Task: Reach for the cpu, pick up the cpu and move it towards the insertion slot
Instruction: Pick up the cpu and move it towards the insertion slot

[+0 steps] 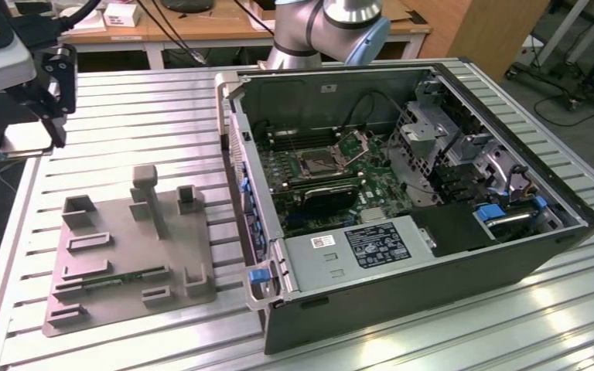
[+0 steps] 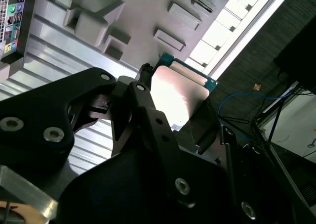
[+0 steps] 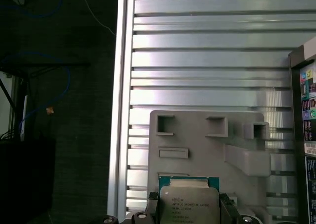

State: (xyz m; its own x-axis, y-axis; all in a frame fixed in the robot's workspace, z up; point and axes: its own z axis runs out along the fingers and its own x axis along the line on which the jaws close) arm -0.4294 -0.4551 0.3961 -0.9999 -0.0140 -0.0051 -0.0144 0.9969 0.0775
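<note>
In the first wrist view the one claw had its two fingers pressed against opposite edges of the one cpu, gripping it with the silver top showing. In the exterior view, claw and chip hung in the upper left of the frame, over the edge of the slatted metal surface. One grey holder tray lay at lower left with one thin green strip in it. The one insertion slot sat mid-frame, well apart, inside the single open computer case.

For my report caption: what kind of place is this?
Probably a robotics lab: an open PC case on a slatted metal table, a grey fixture beside it, and a claw holding a cpu.
</note>
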